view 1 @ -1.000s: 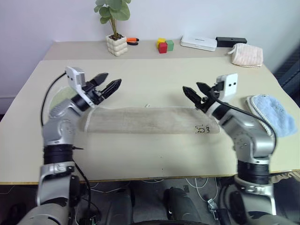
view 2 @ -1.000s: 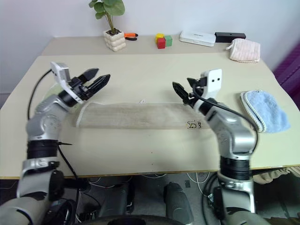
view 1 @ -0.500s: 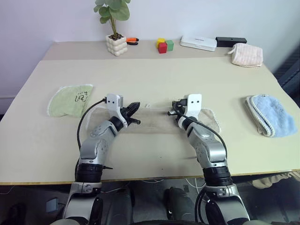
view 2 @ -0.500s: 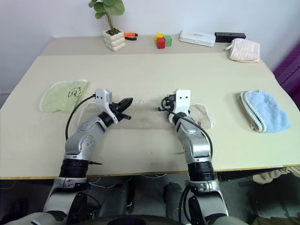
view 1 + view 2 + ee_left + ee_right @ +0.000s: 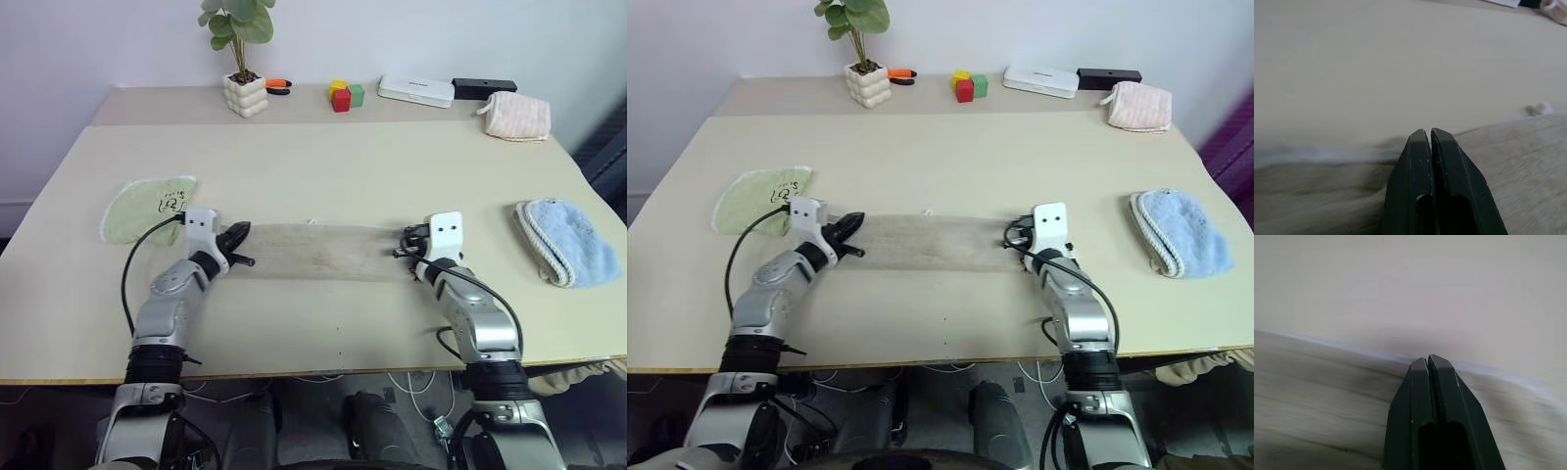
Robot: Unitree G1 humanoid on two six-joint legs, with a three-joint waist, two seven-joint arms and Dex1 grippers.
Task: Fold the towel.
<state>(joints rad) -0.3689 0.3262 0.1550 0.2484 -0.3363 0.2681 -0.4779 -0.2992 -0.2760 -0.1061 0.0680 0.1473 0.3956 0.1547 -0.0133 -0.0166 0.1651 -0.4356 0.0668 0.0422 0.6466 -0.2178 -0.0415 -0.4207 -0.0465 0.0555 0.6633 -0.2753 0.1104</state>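
Towel lies flat, lengthwise across bench centre. Left hand at its left end, right hand at its right end, both pinched together on towel's edge.

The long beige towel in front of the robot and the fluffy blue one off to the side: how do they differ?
The long beige-tan terry towel lies stretched out as a flat strip between the left pincer and the right pincer. The fluffy light-blue towel is bunched into a thick folded bundle, well apart from both pincers. The beige one looks thin and low-piled; the blue one plush with white trim. Both rest on the pale table.
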